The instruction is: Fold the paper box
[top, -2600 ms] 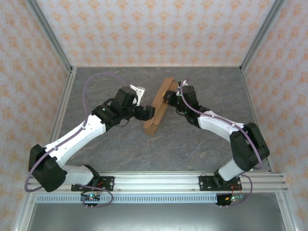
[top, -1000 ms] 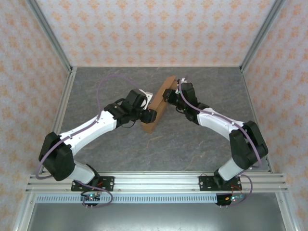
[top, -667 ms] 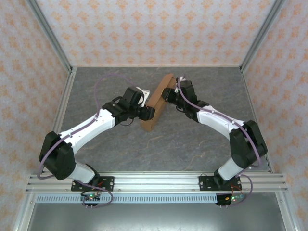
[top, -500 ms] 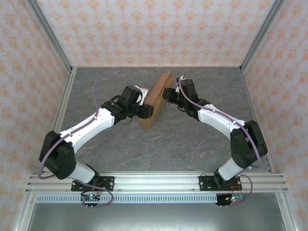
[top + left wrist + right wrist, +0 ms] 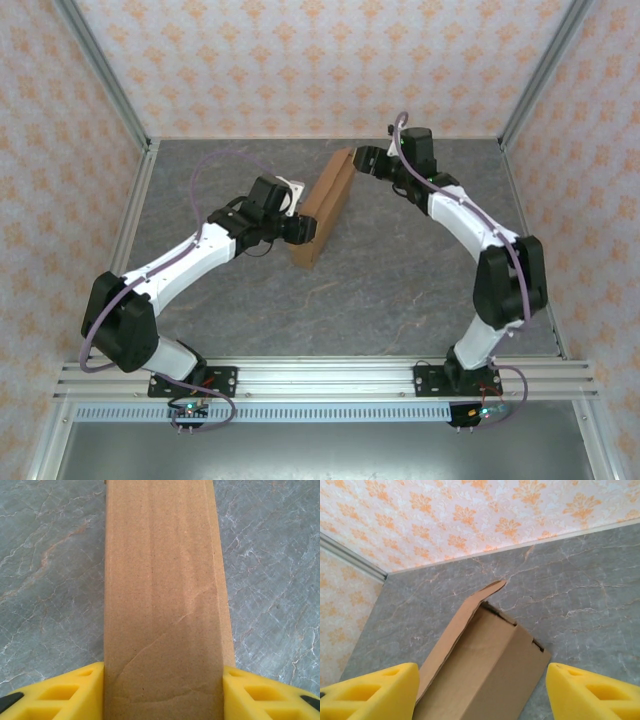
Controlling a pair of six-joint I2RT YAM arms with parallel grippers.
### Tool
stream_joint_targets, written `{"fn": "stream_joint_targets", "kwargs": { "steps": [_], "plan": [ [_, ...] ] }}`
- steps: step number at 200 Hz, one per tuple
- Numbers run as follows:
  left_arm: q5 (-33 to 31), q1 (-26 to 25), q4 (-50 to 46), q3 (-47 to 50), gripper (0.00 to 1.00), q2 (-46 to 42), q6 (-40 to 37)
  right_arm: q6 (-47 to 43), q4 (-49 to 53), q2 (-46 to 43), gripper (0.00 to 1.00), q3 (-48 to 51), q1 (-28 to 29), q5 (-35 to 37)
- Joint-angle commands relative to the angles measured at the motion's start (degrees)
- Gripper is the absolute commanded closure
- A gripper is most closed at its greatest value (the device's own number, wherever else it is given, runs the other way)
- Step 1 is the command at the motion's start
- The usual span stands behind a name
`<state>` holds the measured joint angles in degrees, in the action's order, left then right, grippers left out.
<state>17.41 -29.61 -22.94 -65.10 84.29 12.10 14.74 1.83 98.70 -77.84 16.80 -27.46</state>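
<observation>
The paper box (image 5: pixel 323 207) is a long brown cardboard box lying slantwise mid-table. My left gripper (image 5: pixel 303 232) is shut on its near end; in the left wrist view the yellow fingers (image 5: pixel 70 690) press both sides of the paper box (image 5: pixel 165 605). My right gripper (image 5: pixel 358 160) hovers open at the far end. In the right wrist view its fingers (image 5: pixel 592 690) stand wide apart, clear of the paper box (image 5: pixel 490 665). A long side flap (image 5: pixel 465 612) stands loose along the box's left edge.
The grey marble-patterned tabletop (image 5: pixel 400 280) is ringed by patterned walls with metal corner posts (image 5: pixel 545 70). The far wall (image 5: pixel 470 515) is close behind the box's far end.
My right gripper has opened, let go of the box and drawn back toward the far wall. The left gripper has closed on the box; the box has shifted slightly left.
</observation>
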Motion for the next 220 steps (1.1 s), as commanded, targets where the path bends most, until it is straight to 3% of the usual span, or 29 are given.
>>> {"fn": "stream_joint_targets", "kwargs": {
  "steps": [1, 33, 78, 156, 220],
  "plan": [
    [-0.11, 0.87, -4.83, 1.88, 0.47, 1.14, -0.94, -4.0, -0.46, 5.41, 0.31, -3.84, -1.32, -8.77],
    [0.82, 1.47, -4.83, 2.02, 0.47, 1.05, -1.37, -12.73, 0.77, 8.84, 0.33, -7.3, -3.44, -15.52],
    [1.04, 1.74, -4.97, 2.01, 0.47, 1.23, -1.74, -24.41, 12.52, 14.12, 0.35, -15.92, -6.25, -25.59],
    [1.01, 1.87, -5.51, 1.6, 0.47, 1.23, -2.56, -23.57, 14.87, 21.83, 0.37, -23.21, -5.85, -32.56],
    [2.04, 2.38, -5.2, 1.44, 0.45, 1.84, -3.57, -25.28, 16.88, 21.25, 0.44, -23.24, -5.02, -34.19]
  ]
}}
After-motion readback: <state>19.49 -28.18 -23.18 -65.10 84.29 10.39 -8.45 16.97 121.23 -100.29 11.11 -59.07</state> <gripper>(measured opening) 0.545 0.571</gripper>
